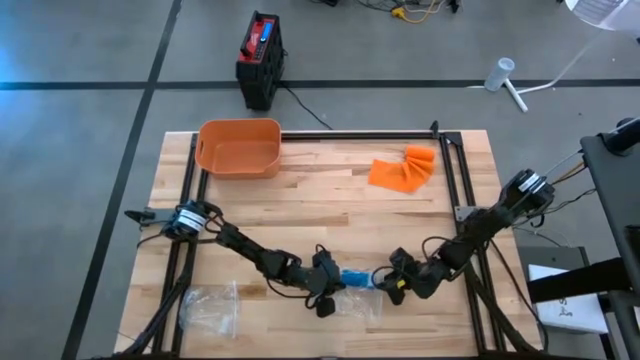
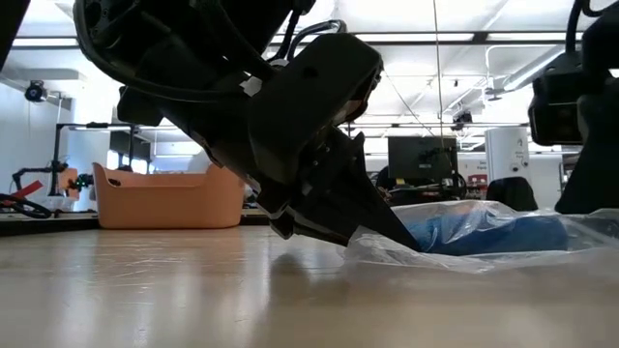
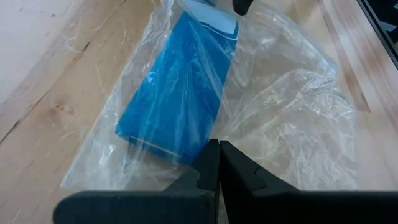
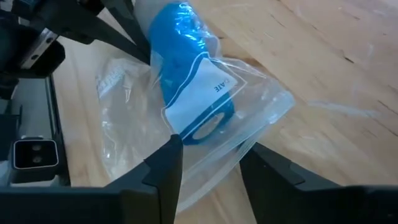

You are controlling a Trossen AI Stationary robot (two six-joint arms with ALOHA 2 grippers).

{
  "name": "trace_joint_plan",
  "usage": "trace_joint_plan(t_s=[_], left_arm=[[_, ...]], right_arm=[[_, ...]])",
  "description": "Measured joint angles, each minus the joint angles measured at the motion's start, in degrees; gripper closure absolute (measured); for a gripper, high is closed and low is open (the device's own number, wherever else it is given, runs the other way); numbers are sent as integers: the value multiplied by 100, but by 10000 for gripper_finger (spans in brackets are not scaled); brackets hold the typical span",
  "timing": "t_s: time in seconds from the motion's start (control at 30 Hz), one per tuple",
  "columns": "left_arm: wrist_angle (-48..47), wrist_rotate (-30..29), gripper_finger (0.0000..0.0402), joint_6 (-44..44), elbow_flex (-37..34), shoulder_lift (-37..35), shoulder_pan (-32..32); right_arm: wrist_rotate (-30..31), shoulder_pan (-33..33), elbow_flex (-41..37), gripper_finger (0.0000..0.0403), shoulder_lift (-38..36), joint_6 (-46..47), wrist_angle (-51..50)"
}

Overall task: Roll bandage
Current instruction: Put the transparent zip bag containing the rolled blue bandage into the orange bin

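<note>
Left wrist view: my left gripper [image 3: 219, 163] has its jaws together, pinching the edge of the clear bag [image 3: 292, 118] that wraps the blue bandage roll [image 3: 174, 106], in the middle of the tabletop's [image 1: 330, 215] near half. My right gripper [image 4: 208, 163] straddles the bag's other end, jaws apart around the film, not clamped. To free the roll cleanly, I judge I should hold the left pinch steady and close the right jaws on film only. A second, crumpled bag [image 1: 208, 308] lies near left. Far left, the orange bin [image 1: 240, 147] looks empty; orange cloth [image 1: 405, 168] lies far right.
</note>
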Motion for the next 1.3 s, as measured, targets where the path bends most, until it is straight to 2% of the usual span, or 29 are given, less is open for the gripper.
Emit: trace_joint_plan(t_s=[0.13,0.27,0.53,0.73,0.87,1.03,1.17,1.3], left_arm=[[0,-3,401,-2,0,0,-2],[0,-53,401,-2,0,0,-4],[9,-324,401,195,-8,-41,-4],[-371,-362,400,624,-11,-615,-92],[-1340,-374,385,795,-7,-1358,-276],[-2892,-816,356,792,-7,-2363,-679],[-4500,-1517,337,93,-14,-3167,-1084],[-5802,-2390,329,-736,-26,-3758,-1509]], right_arm=[[-83,-1,66,263,71,-136,-37],[-296,1,217,286,-33,-793,-27],[-370,-39,628,394,-58,-2055,-67],[-417,-221,1370,399,-321,-2742,-1425],[-494,-473,2072,399,-688,-3340,-2593],[-782,-1085,2902,400,-1238,-3819,-3257],[-1278,-1858,3451,400,-1534,-4016,-3705],[-1742,-2791,4014,400,-1529,-4148,-3690]])
